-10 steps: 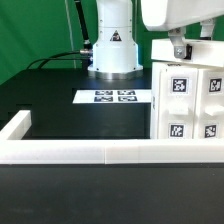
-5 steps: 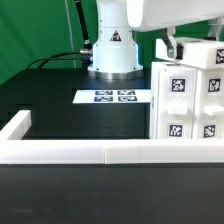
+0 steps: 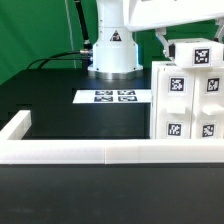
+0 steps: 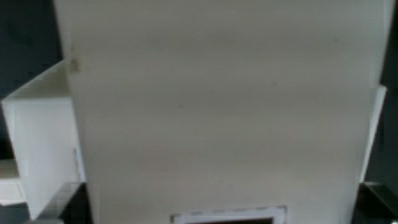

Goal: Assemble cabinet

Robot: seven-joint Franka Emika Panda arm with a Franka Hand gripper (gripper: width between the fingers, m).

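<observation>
The cabinet point(image 3: 188, 100) stands upright at the exterior view's right, near the front, a tall white box bearing black-and-white square tags on its faces. A smaller tagged white block point(image 3: 198, 53) is held by the gripper at the cabinet's top.

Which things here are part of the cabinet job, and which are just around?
Job: cabinet, the white block held at its top, gripper.
Around: marker board, border rail, black table, green backdrop.
</observation>
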